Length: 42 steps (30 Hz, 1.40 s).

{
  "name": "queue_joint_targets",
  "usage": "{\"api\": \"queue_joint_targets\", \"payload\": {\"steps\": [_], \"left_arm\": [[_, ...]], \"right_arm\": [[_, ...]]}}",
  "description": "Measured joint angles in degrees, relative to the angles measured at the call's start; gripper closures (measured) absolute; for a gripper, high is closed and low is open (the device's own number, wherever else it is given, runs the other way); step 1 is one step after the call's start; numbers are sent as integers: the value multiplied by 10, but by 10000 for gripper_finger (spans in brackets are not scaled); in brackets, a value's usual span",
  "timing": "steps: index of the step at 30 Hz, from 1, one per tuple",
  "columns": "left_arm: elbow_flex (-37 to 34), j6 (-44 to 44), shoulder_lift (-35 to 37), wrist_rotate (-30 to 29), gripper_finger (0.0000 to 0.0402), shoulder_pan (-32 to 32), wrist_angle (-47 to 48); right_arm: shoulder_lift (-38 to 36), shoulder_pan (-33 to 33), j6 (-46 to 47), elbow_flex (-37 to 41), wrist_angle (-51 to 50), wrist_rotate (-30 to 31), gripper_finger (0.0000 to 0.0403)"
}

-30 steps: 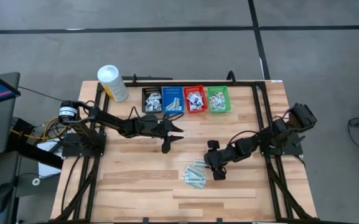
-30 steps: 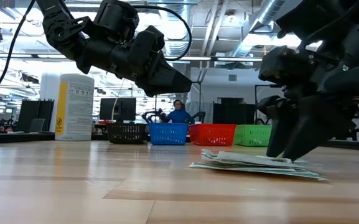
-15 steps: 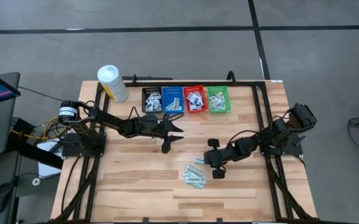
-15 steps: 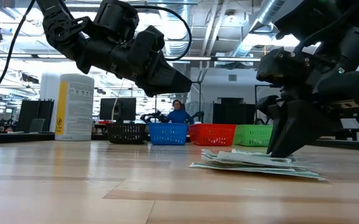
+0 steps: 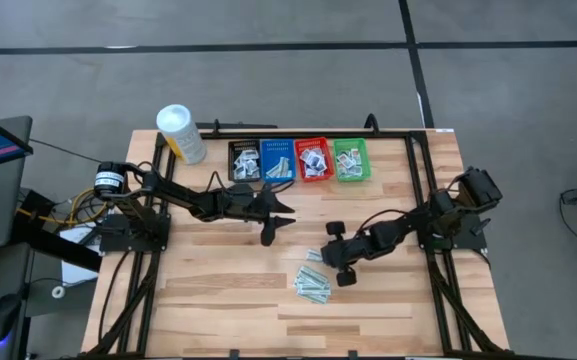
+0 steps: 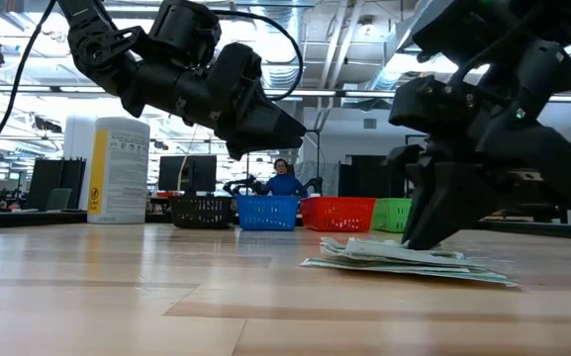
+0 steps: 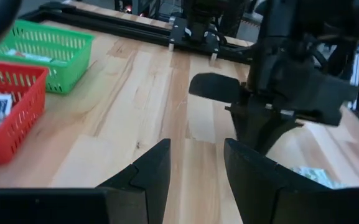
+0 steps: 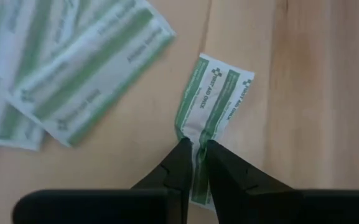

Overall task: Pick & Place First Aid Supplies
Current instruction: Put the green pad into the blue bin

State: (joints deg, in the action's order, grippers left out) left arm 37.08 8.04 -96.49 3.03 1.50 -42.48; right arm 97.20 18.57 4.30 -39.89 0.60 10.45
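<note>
White packets [image 8: 213,102] with green stripes

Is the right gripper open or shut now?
Shut: the right gripper pinches one green-striped packet between its fingertips, above the table.

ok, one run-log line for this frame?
phase: grasp | right gripper: pinching green-striped strip at pile | left gripper: open, waiting mid-table

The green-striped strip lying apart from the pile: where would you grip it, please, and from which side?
Probably at the strip's near end, from straight above. It is buckled in the grip, clear of the pile, and the right gripper already pinches that end, jaws across its narrow width.
</note>
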Motion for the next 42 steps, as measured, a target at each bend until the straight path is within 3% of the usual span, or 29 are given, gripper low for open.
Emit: {"api": "queue_joint_targets", "payload": {"steps": [9, 22, 38, 42], "left_arm": [[0, 103, 0, -13, 252, 0, 5], [0, 139, 0, -60, 252, 0, 6], [0, 108, 0, -60, 252, -4, 7], [0, 89, 0, -60, 268, -5, 7]], "right_arm": [[1, 0, -64, -62, -88, 135, 361], [-1, -3, -101, -127, -92, 328, 361], [-1, -47, -120, -142, -77, 333, 361], [-1, -48, -124, -143, -72, 332, 361]]}}
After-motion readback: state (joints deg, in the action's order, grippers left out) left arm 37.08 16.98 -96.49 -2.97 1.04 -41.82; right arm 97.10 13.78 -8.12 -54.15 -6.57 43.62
